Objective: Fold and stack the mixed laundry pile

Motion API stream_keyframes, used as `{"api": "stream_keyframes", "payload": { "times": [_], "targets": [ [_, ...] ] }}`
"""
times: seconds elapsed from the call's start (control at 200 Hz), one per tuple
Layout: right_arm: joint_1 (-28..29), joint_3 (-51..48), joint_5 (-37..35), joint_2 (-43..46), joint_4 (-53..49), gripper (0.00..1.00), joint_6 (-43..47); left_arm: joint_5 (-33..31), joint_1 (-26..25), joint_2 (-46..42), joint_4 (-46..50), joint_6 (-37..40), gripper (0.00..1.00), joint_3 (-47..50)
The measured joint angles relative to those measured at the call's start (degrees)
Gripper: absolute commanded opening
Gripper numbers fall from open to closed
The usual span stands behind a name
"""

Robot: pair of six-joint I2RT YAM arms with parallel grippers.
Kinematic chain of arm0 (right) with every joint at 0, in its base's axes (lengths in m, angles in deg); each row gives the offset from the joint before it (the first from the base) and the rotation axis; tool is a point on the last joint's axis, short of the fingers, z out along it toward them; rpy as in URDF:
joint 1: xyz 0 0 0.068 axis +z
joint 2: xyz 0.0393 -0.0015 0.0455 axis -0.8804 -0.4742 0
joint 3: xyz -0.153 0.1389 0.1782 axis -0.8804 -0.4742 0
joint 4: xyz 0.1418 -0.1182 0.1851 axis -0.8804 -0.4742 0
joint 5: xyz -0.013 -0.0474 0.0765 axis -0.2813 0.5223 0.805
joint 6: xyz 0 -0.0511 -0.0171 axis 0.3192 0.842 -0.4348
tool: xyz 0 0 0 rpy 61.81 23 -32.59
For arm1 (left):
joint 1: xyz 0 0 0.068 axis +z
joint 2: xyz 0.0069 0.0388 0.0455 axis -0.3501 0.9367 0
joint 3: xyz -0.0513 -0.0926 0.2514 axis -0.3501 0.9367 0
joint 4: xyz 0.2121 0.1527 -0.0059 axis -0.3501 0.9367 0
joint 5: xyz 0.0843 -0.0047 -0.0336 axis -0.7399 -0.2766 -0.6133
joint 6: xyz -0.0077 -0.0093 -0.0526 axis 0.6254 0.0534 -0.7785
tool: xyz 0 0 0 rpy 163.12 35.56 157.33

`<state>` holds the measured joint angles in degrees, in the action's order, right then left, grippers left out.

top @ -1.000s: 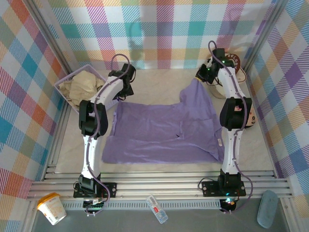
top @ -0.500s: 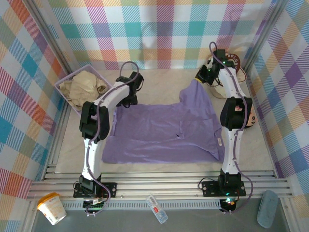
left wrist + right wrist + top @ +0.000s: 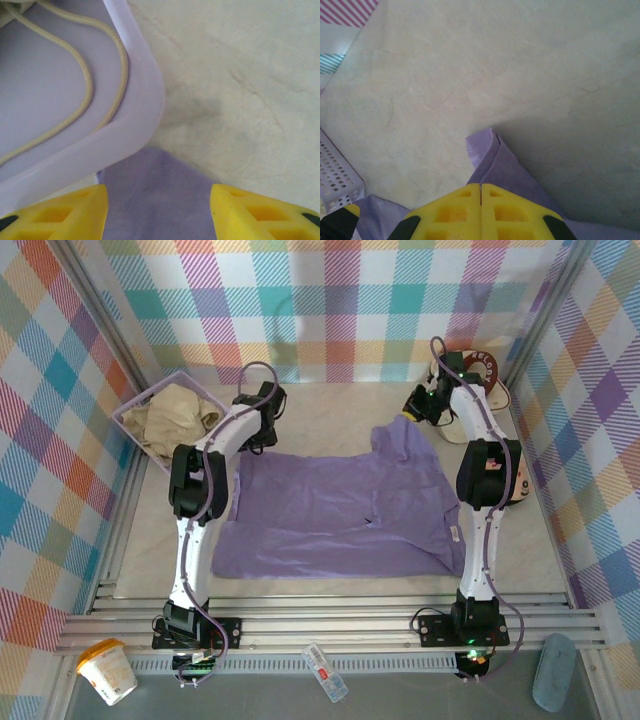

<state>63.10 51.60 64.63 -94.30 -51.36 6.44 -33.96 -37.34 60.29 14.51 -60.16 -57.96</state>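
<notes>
Looking limp and light, the lavender T-shirt (image 3: 340, 510) suits corner grips: right jaws pinch one, left jaws gape wide over another.

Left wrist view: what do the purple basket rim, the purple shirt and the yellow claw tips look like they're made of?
Lavender perforated basket: smooth moulded plastic with a slight sheen and a rounded rim.
Lavender-purple T-shirt: soft matte cloth, likely a fine knit, though the weave is too blurred to tell.
Yellow fingers of the left claw: matte, rigid, probably plastic, with hollow pockets in their faces.
</notes>
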Motion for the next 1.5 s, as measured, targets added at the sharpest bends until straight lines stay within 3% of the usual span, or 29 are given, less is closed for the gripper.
{"api": "stream_keyframes", "payload": {
  "times": [0.16, 0.37, 0.8, 0.97, 1.12, 1.205, 1.265, 1.5],
  "targets": [
    [0.0, -1.3, 0.0, 0.0, 0.4, 0.00, -0.1, 0.7, 0.0, 2.4, -1.0, 1.2, 0.47, -0.2],
    [0.0, -1.3, 0.0, 0.5, 1.0, 0.00, -0.1, 1.1, 0.1, 2.9, -0.8, 1.4, 0.61, 0.3],
    [0.0, -2.7, 0.0, 0.8, 1.0, 0.00, -0.9, 0.6, -0.6, -7.6, -1.4, 1.2, 0.61, 12.5],
    [0.0, -3.3, 0.0, 1.3, 1.0, 0.00, -1.0, 1.2, -0.2, -6.3, -4.5, 1.2, 0.52, 15.0],
    [0.0, -3.5, 0.0, 1.9, 1.0, 0.00, -0.9, 1.2, 0.3, -4.2, -7.2, 1.0, 0.34, 15.0],
    [0.0, -4.0, 0.0, 2.8, 0.9, 0.00, -0.9, 1.2, 0.3, -3.7, -8.3, 1.6, 0.19, 14.8],
    [0.0, -4.7, 0.0, 3.9, 0.8, 0.00, -0.9, 1.5, 0.4, -3.7, -8.7, 1.4, 0.00, 14.8],
    [0.0, -14.3, 0.0, 12.5, 1.6, 0.00, -0.7, 2.3, 0.5, -4.3, -8.9, 2.3, 0.00, 15.4]
  ]
}}
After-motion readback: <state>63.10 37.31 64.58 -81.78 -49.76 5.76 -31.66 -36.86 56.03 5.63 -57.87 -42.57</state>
